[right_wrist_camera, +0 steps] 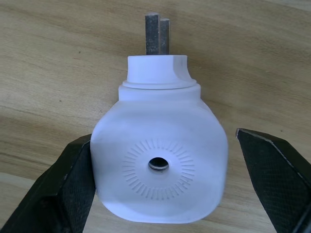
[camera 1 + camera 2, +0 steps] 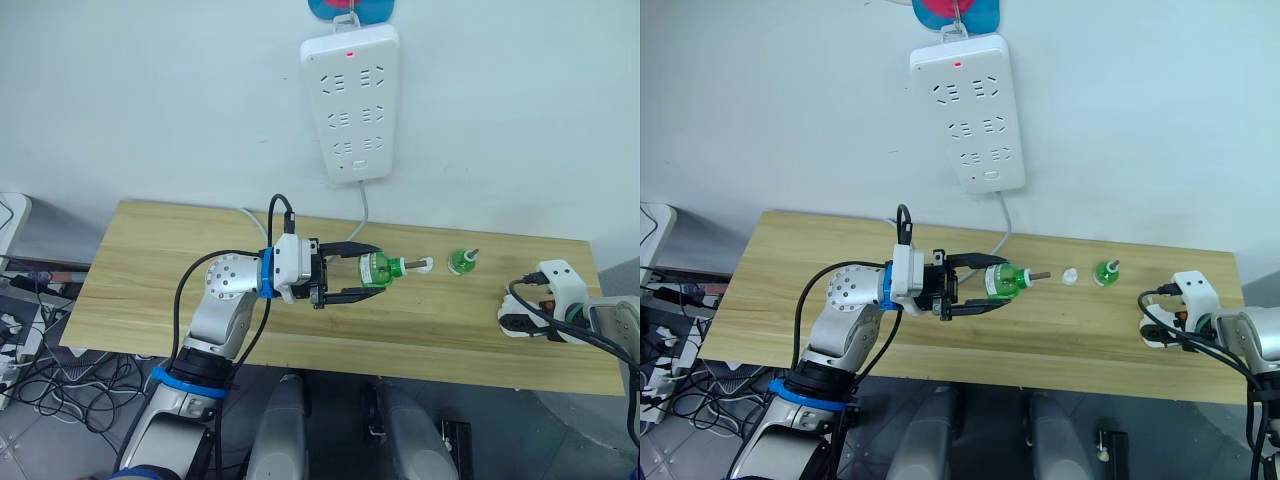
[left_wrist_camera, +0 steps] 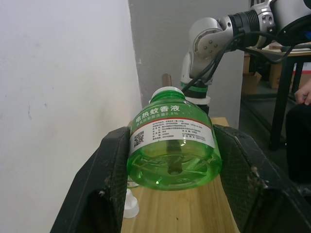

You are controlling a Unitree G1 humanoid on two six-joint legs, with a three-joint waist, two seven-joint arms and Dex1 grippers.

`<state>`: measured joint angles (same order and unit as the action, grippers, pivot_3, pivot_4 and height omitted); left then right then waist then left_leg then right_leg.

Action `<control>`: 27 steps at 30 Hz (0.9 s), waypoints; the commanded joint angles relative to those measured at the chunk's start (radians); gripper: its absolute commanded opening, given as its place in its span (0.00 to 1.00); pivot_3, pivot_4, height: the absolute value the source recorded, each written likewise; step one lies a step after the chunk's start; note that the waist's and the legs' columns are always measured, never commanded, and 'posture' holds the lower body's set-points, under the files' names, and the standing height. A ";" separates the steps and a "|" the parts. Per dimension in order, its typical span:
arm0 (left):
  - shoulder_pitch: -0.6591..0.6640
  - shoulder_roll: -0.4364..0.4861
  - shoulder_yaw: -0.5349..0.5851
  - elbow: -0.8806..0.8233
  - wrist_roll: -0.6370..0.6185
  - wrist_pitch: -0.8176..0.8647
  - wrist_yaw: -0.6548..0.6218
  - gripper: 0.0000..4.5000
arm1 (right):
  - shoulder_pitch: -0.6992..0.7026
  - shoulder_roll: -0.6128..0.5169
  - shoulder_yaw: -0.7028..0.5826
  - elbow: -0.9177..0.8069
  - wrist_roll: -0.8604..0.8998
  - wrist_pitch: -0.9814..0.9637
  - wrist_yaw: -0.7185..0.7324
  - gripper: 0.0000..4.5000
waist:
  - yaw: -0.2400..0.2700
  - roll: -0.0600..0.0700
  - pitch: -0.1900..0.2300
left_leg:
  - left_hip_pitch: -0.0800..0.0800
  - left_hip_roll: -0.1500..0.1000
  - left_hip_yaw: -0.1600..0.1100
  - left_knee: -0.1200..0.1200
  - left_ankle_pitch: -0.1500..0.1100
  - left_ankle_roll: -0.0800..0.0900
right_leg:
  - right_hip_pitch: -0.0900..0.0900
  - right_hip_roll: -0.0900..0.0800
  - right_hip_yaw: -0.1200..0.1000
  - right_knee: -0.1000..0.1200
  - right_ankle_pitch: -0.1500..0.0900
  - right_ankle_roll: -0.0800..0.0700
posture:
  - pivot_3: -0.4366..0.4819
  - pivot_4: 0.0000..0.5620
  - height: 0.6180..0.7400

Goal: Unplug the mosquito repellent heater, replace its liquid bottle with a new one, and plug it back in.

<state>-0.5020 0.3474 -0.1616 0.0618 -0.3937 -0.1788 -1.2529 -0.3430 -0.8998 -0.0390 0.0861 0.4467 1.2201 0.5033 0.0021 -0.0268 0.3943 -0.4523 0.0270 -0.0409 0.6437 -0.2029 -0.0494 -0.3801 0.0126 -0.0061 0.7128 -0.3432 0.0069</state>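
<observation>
My left gripper (image 2: pixel 376 270) is shut on a green liquid bottle (image 3: pixel 172 145), held sideways well above the wooden table (image 2: pixel 180 260), its neck and wick pointing toward my right arm. A second green bottle (image 2: pixel 461 261) stands upright on the table further right, with a small white cap (image 2: pixel 425 265) lying between the two. The white mosquito repellent heater (image 1: pixel 160 160) lies on the table at the right end, prongs pointing away from the wrist. My right gripper (image 1: pixel 164 137) is open around it: one finger is at its side, and the other stands a small gap off.
A long white power strip (image 2: pixel 350 100) with a lit red lamp hangs on the wall above the table, its cable running down onto the tabletop. Loose cables lie on the floor to the left (image 2: pixel 25 330). A person's hand (image 3: pixel 303 92) shows far beyond the table's right end.
</observation>
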 commanded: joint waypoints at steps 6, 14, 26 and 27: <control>0.013 -0.003 0.004 -0.039 -0.023 -0.007 -0.004 0.50 | -0.004 -0.017 -0.025 -0.014 -0.013 0.017 0.028 1.00 | 0.001 0.000 0.000 | 0.000 0.000 0.000 0.000 0.000 0.000 | 0.000 0.000 0.000 0.000 0.000 0.000 | 0.55 0.77 1.00; 0.009 -0.013 -0.002 -0.034 -0.019 -0.010 -0.001 0.50 | -0.019 -0.035 -0.021 -0.015 -0.017 0.028 0.057 1.00 | 0.002 0.000 0.000 | 0.000 0.000 0.000 0.000 0.000 0.000 | 0.000 0.000 0.000 -0.001 0.000 0.000 | 0.55 0.77 1.00; 0.022 -0.013 -0.004 -0.045 -0.018 -0.003 -0.002 0.50 | -0.003 -0.052 -0.025 -0.003 -0.035 0.025 0.078 1.00 | 0.002 0.001 0.008 | 0.000 0.000 0.000 -0.001 0.000 0.000 | 0.000 0.000 0.000 -0.001 0.000 0.000 | 0.54 0.78 1.00; 0.019 -0.015 -0.004 -0.042 -0.017 -0.002 0.000 0.50 | -0.003 -0.052 -0.025 -0.003 -0.036 0.026 0.080 1.00 | 0.003 0.001 0.008 | 0.000 0.000 0.000 -0.001 0.000 0.000 | 0.000 0.000 0.000 -0.001 0.000 0.000 | 0.54 0.78 1.00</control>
<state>-0.4839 0.3386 -0.1618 0.0567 -0.3939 -0.1781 -1.2541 -0.3603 -0.9322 -0.0390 0.0857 0.4165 1.2439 0.5708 0.0046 -0.0262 0.4019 -0.4524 0.0271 -0.0406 0.6432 -0.2030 -0.0493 -0.3802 0.0125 -0.0058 0.7117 -0.3432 0.0070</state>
